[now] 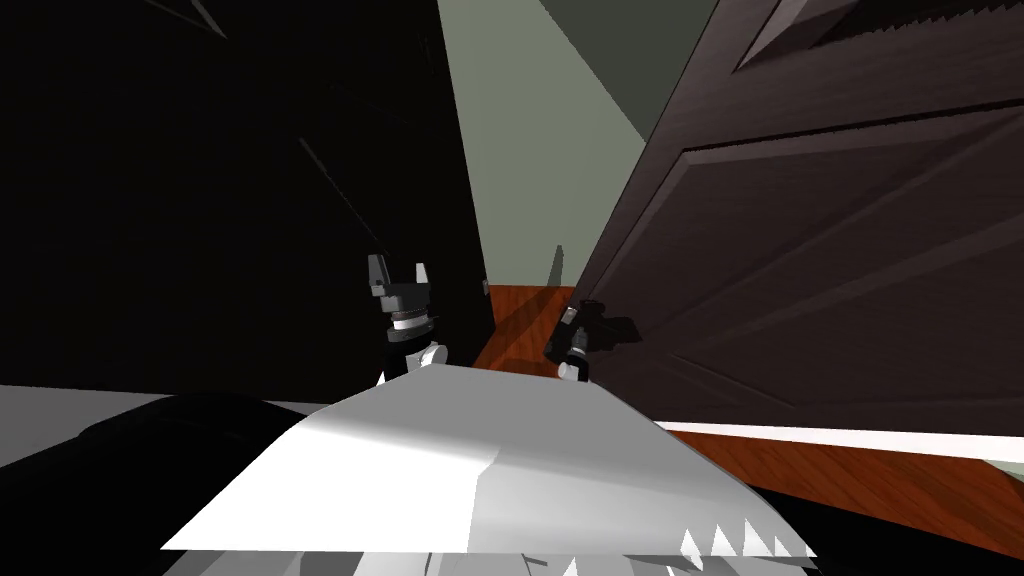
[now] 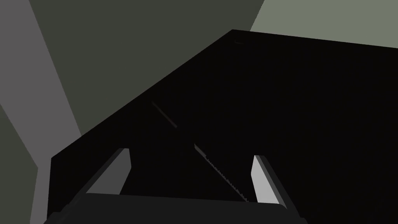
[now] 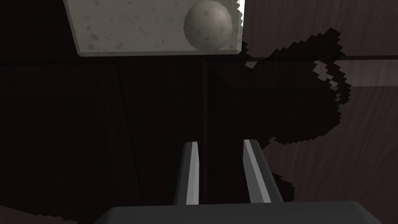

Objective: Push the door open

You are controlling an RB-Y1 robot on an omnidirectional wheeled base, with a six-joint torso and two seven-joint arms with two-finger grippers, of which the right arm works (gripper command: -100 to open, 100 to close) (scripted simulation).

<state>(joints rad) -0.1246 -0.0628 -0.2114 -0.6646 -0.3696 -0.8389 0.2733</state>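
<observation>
No text, label, number or sign can be read anywhere.

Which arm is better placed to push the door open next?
Right. The right gripper is close to the dark brown door, near its round knob; the left gripper faces a black surface.

**Door and knob plate cut off**

The dark panelled door (image 1: pixel 800 250) is cut off by the head view's top and right edges. In the right wrist view the pale plate (image 3: pixel 128 31) behind the round knob (image 3: pixel 208 25) is clipped by the picture's edge. Shadow hides whether the right gripper (image 3: pixel 220 142) touches the door.
</observation>
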